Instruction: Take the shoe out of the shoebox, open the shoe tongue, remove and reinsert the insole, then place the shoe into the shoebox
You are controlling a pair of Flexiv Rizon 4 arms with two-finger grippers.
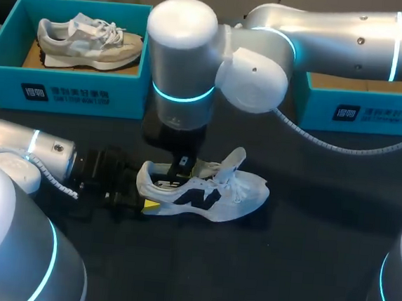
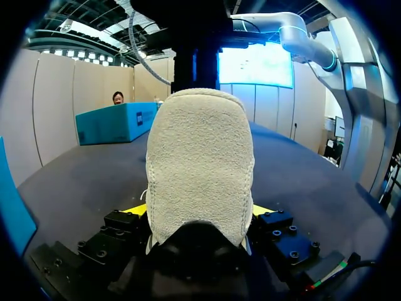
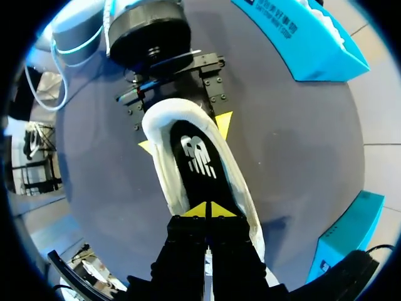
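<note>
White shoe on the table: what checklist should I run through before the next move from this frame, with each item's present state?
1. Heel of the white shoe clamped by the left gripper, a yellow tip on each side: ok.
2. Shoe standing on its sole on the table: ok.
3. The tongue lifted clear of the opening: ok.
4. The right gripper down in the opening, tips together over the insole: ok.
5. Insole actually pinched between those tips: cannot tell.
</note>
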